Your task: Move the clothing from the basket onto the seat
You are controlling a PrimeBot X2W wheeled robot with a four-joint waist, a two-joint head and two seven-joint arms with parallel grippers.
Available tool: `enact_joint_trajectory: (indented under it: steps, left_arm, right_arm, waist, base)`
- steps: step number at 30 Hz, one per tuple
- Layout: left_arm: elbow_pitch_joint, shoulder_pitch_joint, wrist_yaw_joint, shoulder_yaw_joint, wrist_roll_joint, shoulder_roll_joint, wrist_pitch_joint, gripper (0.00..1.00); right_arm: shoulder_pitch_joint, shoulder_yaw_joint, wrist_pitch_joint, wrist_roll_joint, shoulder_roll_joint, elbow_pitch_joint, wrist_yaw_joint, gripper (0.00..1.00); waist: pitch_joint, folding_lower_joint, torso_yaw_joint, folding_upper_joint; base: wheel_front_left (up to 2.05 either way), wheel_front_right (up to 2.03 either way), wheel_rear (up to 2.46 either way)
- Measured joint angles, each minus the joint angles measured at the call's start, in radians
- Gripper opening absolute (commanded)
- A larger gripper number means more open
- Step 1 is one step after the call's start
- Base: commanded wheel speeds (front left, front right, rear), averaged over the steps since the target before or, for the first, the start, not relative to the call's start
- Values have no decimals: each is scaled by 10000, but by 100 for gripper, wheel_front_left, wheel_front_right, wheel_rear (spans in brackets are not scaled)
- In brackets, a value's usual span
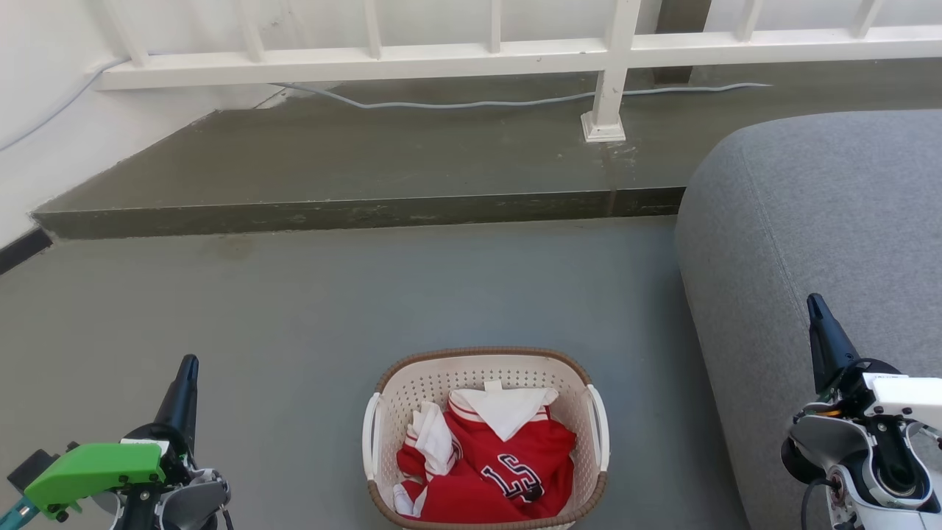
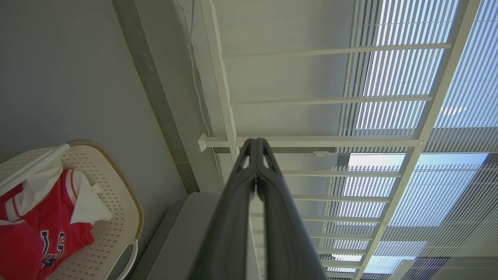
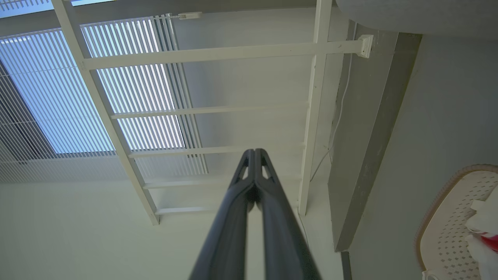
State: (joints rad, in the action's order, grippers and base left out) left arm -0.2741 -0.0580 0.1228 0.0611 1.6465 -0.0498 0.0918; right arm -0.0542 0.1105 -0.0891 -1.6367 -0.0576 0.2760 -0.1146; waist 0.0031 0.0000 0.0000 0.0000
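the left pincer [image 1: 189,362] is closed on nothing, its two dark fingers pressed tip to tip and pointing forward over the bare floor [image 1: 331,294]. the right pincer [image 1: 814,302] is likewise shut and empty, its tips standing in front of the flank of the seat [image 1: 824,206]. both look parked at rest, low and wide apart, which leaves the space between them free for a view of the work.

the basket [image 1: 482,354] sits on the floor between the two pincers, right of the left one and left of the right one, set back toward the robot from their tips. the clothing [image 1: 515,471] lies crumpled inside it: red fabric with white trim, a white collar piece folded on top and dark outlined characters facing up. the seat rises near the basket's right side without touching it, beside and beyond the right pincer, so i judge the right arm has the shorter carry.

no garment lies on the seat, so the task appears to be at its start. the next move would call for one pincer to open, dip into the basket from above and pinch a raised fold, since soft cloth offers no firm edge. a shallow pinch may slip, or drag both garments or the light basket along. well beyond both tips stand a raised concrete step [image 1: 353,210] and a white railing [image 1: 441,55].
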Motion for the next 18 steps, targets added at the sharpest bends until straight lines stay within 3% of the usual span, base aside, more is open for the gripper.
enact_joint_trajectory:
  steps: [18]
  left_arm:
    - [0, 0, 0, 6, -75, 4, 2, 0]
  right_arm:
    - [0, 6, -2, 0, 4, 0, 0, 0]
  waist:
    - [0, 0, 0, 0]
  base:
    - [0, 0, 0]
